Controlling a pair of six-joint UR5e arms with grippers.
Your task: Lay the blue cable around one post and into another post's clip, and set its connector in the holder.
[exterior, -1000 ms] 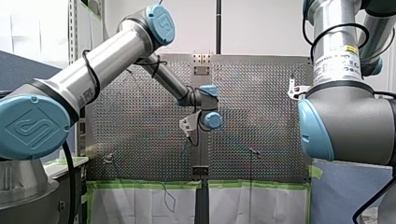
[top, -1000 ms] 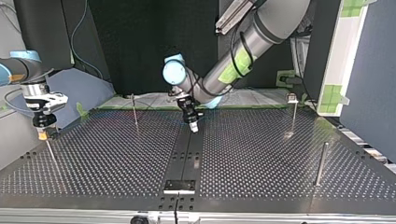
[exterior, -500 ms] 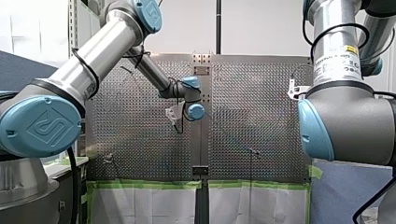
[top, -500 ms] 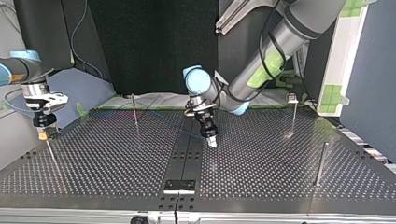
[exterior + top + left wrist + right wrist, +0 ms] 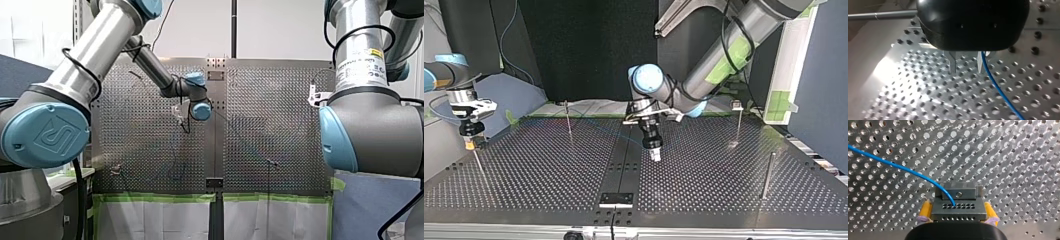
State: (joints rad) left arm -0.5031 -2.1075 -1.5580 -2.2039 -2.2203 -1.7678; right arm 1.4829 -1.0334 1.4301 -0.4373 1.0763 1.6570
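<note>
Right tool (image 5: 957,205) clamping connector (image 5: 959,210), wrist view only

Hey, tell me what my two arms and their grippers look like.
Both arms are silver-grey tubes with light blue joint caps. My left arm has a black cable looped along it and green tape bands; my left gripper is black with metal fingers. My right arm carries a white label marked yellow; my right gripper has yellow pads.
</note>
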